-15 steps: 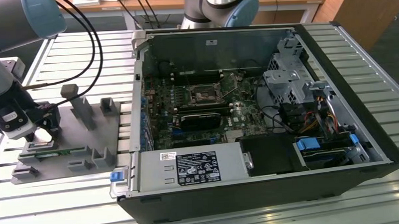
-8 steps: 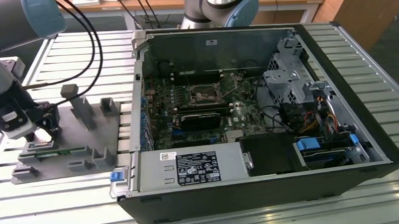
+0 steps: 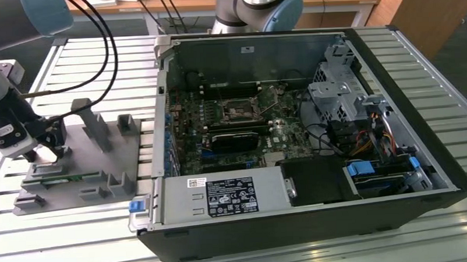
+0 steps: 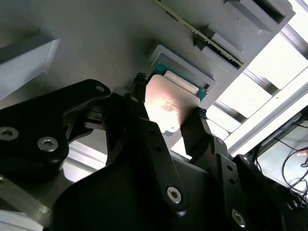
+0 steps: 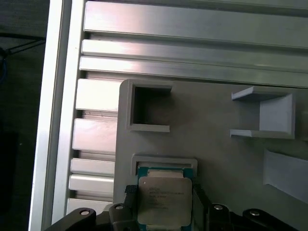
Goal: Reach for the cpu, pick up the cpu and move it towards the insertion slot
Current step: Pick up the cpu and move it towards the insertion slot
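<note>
I counted one cpu [image 5: 163,201] between the two fingers [image 4: 195,134] of my one pincer [image 4: 169,97]. One gray holder plate [image 3: 133,151] lay under the pincer. Beside it stood one computer case [image 3: 299,233] with one insertion slot [image 3: 237,111].

arm [image 3: 1,95]: low | claw [image 4: 169,96]: pointing down | fingers [image 4: 192,132]: clamped on cpu [image 4: 166,108]
</note>
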You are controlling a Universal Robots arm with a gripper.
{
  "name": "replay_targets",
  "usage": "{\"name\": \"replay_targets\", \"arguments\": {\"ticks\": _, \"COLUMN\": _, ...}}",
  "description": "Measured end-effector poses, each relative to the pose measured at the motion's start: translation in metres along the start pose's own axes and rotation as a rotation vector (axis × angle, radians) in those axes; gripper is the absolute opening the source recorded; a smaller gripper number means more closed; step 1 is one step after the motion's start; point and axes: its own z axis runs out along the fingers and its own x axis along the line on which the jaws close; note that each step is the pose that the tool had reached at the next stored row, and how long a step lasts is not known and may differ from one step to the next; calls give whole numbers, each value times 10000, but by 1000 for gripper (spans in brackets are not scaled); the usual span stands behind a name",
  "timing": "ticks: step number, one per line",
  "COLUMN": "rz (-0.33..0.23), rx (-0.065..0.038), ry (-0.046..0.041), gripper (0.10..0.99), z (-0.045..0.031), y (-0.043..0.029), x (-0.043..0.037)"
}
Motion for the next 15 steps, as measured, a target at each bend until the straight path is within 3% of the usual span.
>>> {"name": "replay_targets", "arguments": {"ticks": 5, "rz": 0, "rx": 2, "ry": 2, "gripper": 541, "z": -4, "y": 0, "x": 0}}
{"name": "replay_targets", "arguments": {"ticks": 15, "rz": 0, "rx": 1, "ry": 2, "gripper": 541, "z": -100, "y": 3, "x": 1}}
